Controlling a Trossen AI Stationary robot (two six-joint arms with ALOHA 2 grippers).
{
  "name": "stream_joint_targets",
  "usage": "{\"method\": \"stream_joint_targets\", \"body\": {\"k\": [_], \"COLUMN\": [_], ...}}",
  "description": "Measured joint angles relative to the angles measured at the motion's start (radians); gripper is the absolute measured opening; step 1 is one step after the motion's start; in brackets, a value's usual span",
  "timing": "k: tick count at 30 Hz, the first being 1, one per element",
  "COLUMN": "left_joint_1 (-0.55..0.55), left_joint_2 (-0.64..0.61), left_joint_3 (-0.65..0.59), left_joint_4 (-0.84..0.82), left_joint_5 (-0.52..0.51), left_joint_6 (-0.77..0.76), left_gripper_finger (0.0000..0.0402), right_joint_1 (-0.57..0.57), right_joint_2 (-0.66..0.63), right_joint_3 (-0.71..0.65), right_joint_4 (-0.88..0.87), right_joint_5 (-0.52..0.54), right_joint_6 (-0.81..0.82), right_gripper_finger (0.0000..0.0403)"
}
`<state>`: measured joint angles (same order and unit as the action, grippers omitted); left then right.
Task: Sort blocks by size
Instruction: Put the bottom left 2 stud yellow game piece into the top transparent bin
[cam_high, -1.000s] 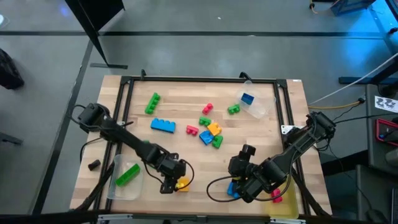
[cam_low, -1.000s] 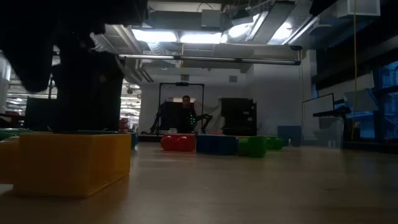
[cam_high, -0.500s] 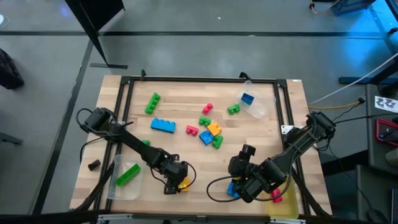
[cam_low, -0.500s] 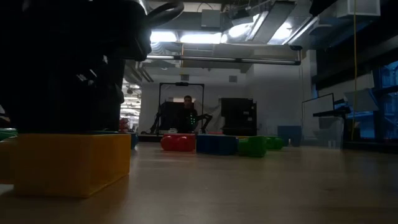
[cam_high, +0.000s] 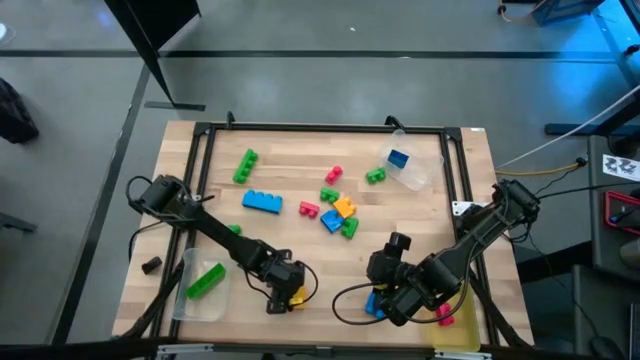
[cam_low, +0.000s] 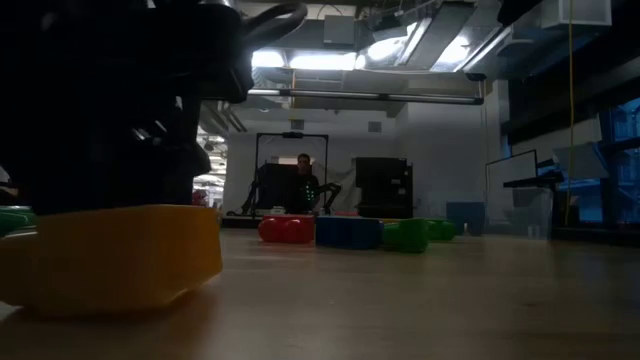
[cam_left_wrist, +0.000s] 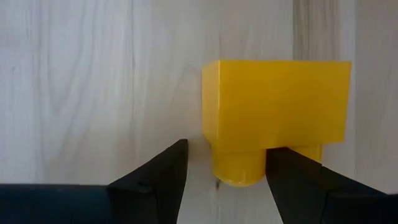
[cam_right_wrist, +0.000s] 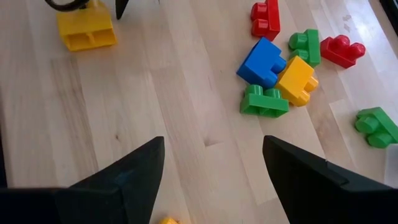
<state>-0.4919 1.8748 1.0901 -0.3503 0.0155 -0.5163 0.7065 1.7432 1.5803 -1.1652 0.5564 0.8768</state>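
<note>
Yellow block (cam_left_wrist: 277, 102) ahead of me on pale wood table (cam_left_wrist: 93, 87), stud side facing my fingers. One round stud (cam_left_wrist: 239, 165) sits between my two dark fingertips; second stud partly hidden behind one fingertip (cam_left_wrist: 298, 177). My left gripper (cam_left_wrist: 225, 177) spread apart, straddling that stud, other fingertip just beside it.
</note>
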Motion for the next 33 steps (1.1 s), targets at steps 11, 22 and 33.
{"method": "stream_joint_targets", "body": {"k": [11,22,33], "left_joint_1": [0.042,0.227,0.413], "left_joint_2": [-0.005,-0.005,-0.005], "left_joint_3": [0.016,0.087,0.221], "left_joint_4": [0.011,0.047,0.05], "left_joint_5": [0.015,0.013,-0.066], "left_joint_6": [0.009,0.186,0.427], "left_gripper_finger": [0.0088,0.0088,0.0091], "right_joint_1": [0.0,-0.007,-0.018], "right_joint_2": [0.0,-0.023,-0.293], "right_joint_3": [0.0,0.0,0.0], "right_joint_4": [0.01,-0.046,-0.36], "right_joint_5": [0.011,-0.056,0.13], "right_joint_6": [-0.019,0.143,0.264], "right_gripper_finger": [0.0273,0.0273,0.0273]}}
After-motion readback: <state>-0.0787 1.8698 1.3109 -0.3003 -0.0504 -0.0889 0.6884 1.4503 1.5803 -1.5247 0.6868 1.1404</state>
